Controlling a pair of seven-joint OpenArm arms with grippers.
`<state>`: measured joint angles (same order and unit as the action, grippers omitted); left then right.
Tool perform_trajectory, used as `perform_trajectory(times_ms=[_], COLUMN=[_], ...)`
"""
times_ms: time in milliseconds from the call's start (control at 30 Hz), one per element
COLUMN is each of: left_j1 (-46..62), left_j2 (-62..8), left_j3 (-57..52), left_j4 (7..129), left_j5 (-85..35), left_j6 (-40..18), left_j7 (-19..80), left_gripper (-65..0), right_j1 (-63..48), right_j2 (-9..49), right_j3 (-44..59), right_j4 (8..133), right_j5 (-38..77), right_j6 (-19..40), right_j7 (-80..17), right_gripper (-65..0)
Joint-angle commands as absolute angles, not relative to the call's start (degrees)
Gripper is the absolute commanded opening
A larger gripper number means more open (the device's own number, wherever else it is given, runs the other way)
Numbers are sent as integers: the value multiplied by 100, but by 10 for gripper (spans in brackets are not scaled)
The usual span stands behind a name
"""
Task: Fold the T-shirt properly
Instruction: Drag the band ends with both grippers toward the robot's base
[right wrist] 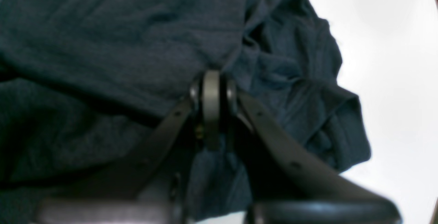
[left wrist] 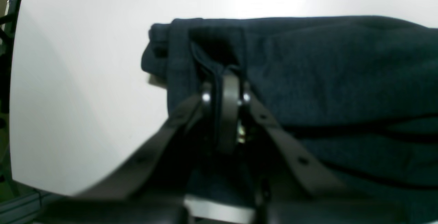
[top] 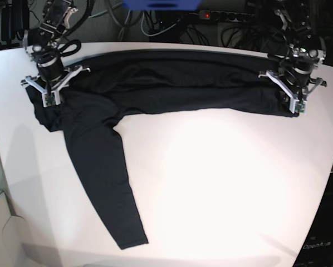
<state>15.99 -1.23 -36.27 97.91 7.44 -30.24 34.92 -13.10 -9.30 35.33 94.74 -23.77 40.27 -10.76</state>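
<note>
A black long-sleeved T-shirt (top: 172,83) lies stretched in a narrow band along the far edge of a white table (top: 222,183), one arm at each end of it. The left gripper (top: 298,99), at the shirt's end on the base view's right, has its jaws pressed together on a doubled edge of cloth, the fabric pinched between the pads in the wrist view (left wrist: 224,80). The right gripper (top: 48,95), at the opposite end, also has its jaws closed on a bunch of the knit, seen up close from its own camera (right wrist: 211,80). Holding both ends at once appears meant to keep the body taut and straight so a fold can be laid evenly. One sleeve (top: 108,178) trails away from the band near the right gripper, running diagonally toward the near edge of the table and lying flat and loose. Judging by that sleeve, the fold looks only partly done, and it may drag when the band is carried over.
</note>
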Motion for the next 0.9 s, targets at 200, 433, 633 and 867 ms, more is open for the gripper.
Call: perform_trajectory(times_ms=[200,433,633,867], left_j1=[1692,1877,2035,2149], left_j2=[-154,-145,-84,-84], left_j3=[-3653,-3653,-3705,-3793], left_j4=[9956,9965,10273,10475], left_j5=[673,655,655,655], left_j6=[-3011,-3011,-3020,-3442], left_j7=[3398,3371,3371,3415], left_gripper=[-650,-650,-650,-650], right_j1=[-1516,-1727,-2026,-2246], right_j2=[-900,-900,-900,-900], right_j3=[3538,3574,3582,3626], right_j4=[10105,10255,10448,10624], right_j5=[-2255,-2255,-1903,-1771], right_j6=[4000,4000,4000,4000], right_j7=[-927,-910,-901,-901], right_gripper=[-649,-650,-650,-650])
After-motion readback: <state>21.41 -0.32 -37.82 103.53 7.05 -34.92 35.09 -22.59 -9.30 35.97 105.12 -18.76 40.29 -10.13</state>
